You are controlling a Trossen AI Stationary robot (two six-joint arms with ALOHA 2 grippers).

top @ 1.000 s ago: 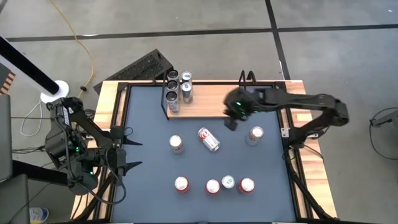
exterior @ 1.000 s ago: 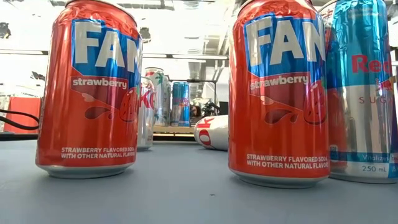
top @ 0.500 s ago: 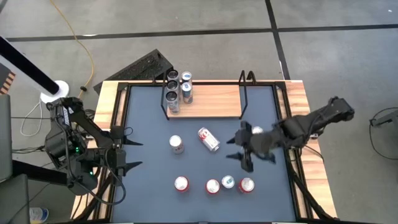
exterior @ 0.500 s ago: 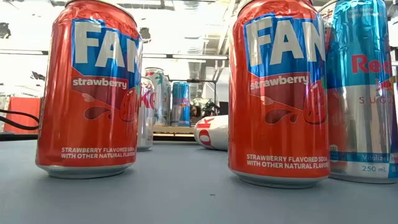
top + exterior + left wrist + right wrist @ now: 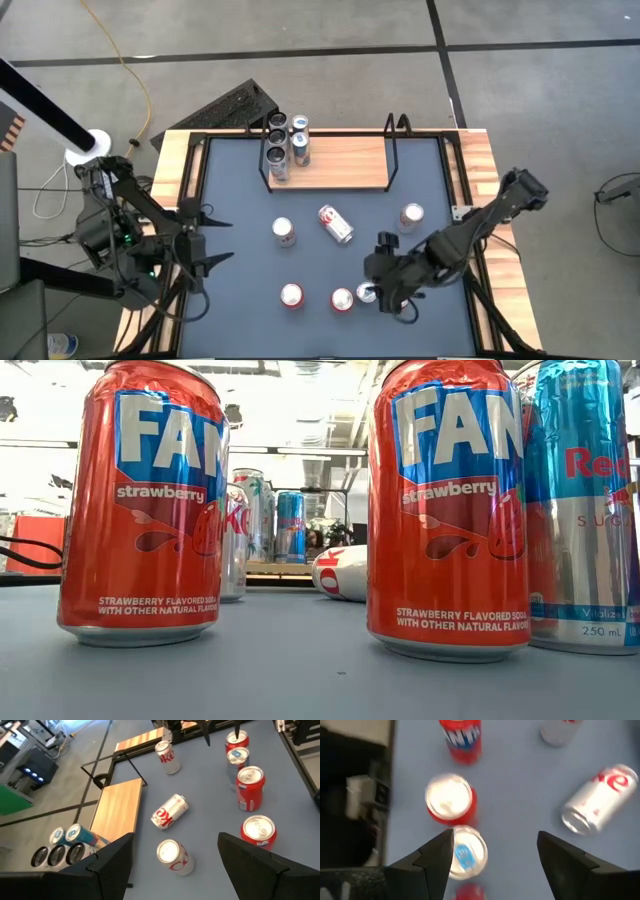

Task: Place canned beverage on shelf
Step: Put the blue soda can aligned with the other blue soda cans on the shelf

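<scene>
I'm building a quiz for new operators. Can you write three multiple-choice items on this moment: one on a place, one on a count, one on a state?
1. Where does the right tool hang?
A. over the shelf
B. over the front row of cans
C. off the table's left side

2. How many cans lie on their side?
A. one
B. none
C. three

3. How is the right tool?
A. shut on a red can
B. shut on nothing
C. open and empty

Key:
1 B: the high view puts it by the blue-topped can, far from the shelf.
2 A: only the tipped can lies flat.
3 C: its fingers stand wide apart, with nothing gripped.
</scene>
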